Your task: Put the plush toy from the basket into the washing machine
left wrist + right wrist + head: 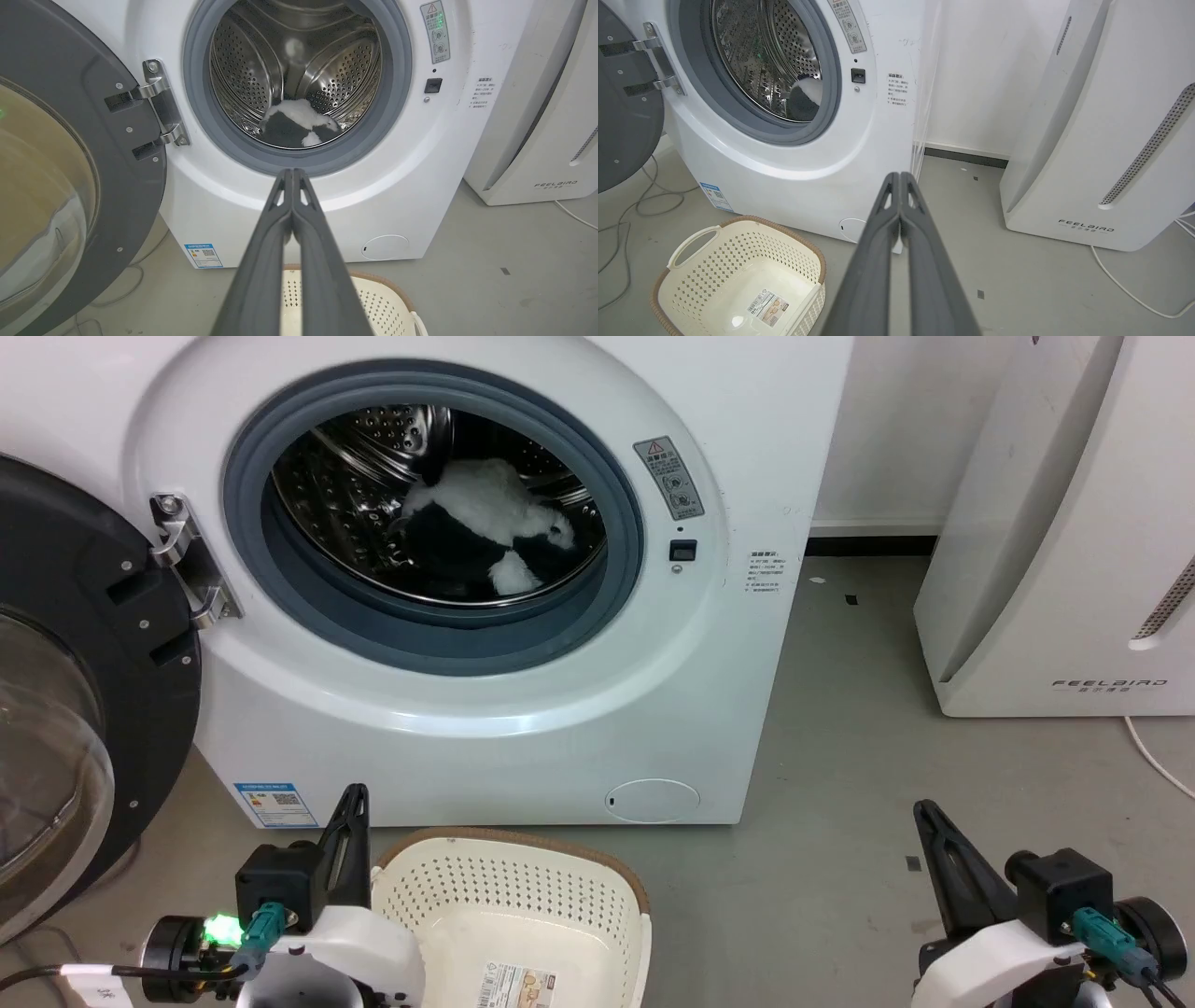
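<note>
Grey floor (840, 859) at lower centre carries the basket (485, 887) with no toy in it, the plush toy (485, 527) lies in the drum (364, 457) of the washing machine (467, 737) at upper centre, and the left gripper (355, 795) and right gripper (924, 809), both pressed together on nothing, suggest completion.

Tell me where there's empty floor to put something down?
The widest bare floor lies between the washing machine and the white FEELBIRD appliance. The basket is free inside too, apart from its label. It's tight on the left: basket close before the machine, open door and cables beside it.
</note>
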